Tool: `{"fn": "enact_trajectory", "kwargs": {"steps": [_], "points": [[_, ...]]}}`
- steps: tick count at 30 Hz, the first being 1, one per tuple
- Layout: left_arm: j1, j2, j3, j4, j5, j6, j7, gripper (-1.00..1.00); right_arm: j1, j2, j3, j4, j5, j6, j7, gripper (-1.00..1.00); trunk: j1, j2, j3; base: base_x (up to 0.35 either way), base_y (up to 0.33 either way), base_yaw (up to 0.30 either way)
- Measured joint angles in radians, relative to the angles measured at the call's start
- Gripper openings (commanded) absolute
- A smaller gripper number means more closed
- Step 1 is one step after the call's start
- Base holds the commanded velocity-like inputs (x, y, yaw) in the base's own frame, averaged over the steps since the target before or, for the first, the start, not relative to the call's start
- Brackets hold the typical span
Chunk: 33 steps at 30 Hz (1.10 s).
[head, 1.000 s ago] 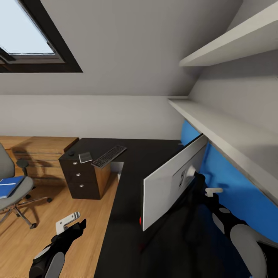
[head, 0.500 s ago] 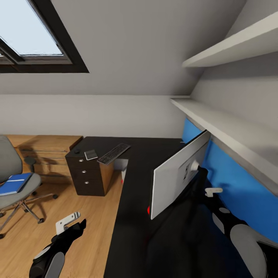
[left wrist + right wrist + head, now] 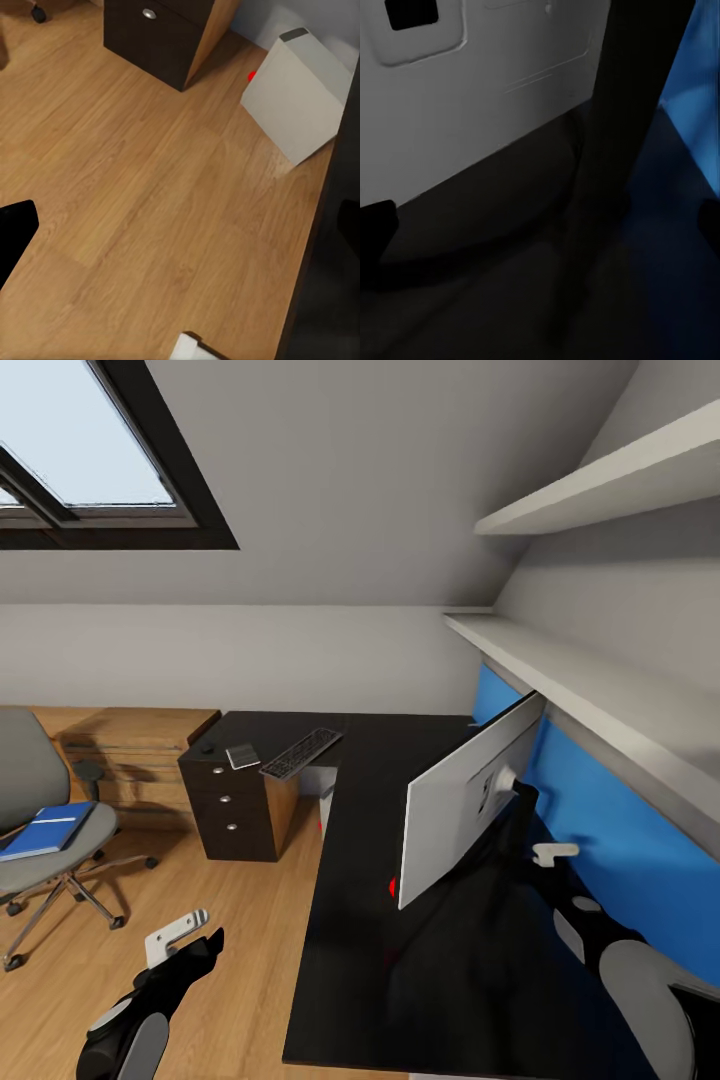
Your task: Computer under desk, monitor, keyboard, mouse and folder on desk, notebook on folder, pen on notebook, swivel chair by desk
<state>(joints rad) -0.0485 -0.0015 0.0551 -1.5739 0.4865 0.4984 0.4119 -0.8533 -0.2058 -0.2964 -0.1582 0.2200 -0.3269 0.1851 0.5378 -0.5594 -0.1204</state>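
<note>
Monitor [image 3: 465, 800] upright on desk [image 3: 400, 960], pale back toward camera, screen face hidden. Right gripper [image 3: 553, 852] just behind its stand, jaws obscured; state cannot be judged. Left gripper [image 3: 176, 935] over wood floor, fingers apart, empty. Keyboard [image 3: 301, 752], notebook [image 3: 243, 756] at desk's far end; mouse [image 3: 208, 747] barely discernible. Folder [image 3: 50, 828] on swivel chair [image 3: 30, 840], partly cropped. Computer [image 3: 296, 94] beneath desk.

Head view down over desk [image 3: 380, 760], right wrist close behind monitor [image 3: 472, 97]
</note>
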Motion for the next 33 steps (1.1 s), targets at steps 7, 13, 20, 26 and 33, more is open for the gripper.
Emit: {"fn": "enact_trajectory", "kwargs": {"steps": [7, 13, 20, 26, 33], "points": [[0.0, 0.0, 0.001, 0.002, 0.002, 0.0, 0.001, 1.0, 0.0, -0.013, 0.0, -0.004, -0.087, -0.034, 0.052, 1.0, 0.0, 0.0, 0.0, -0.001, 0.0, 0.0], [0.0, 0.0, 0.0, 0.011, 0.003, 0.0, 0.004, 1.0, 0.01, -0.016, 0.0, -0.039, -0.138, -0.04, 0.076, 1.0, 0.0, 0.0, 0.0, 0.0, 0.0, 0.0], [0.0, -0.001, 0.0, 0.013, 0.001, -0.002, 0.003, 1.0, 0.248, -0.003, -0.012, -0.555, -0.316, 0.259, 0.002, 1.0, 0.0, 0.0, 0.0, 0.0, 0.0, 0.0], [0.0, -0.001, -0.002, 0.012, 0.0, -0.003, 0.001, 1.0, 0.535, 0.107, -0.016, -1.125, -0.359, 0.481, -0.204, 1.0, 0.0, 0.0, 0.0, 0.0, 0.0, 0.0], [0.0, -0.001, -0.003, 0.012, 0.001, -0.003, -0.003, 1.0, 0.57, 0.182, -0.015, -1.269, -0.359, 0.656, -0.243, 1.0, 0.0, 0.0, 0.0, 0.0, 0.164, 0.0]]}}
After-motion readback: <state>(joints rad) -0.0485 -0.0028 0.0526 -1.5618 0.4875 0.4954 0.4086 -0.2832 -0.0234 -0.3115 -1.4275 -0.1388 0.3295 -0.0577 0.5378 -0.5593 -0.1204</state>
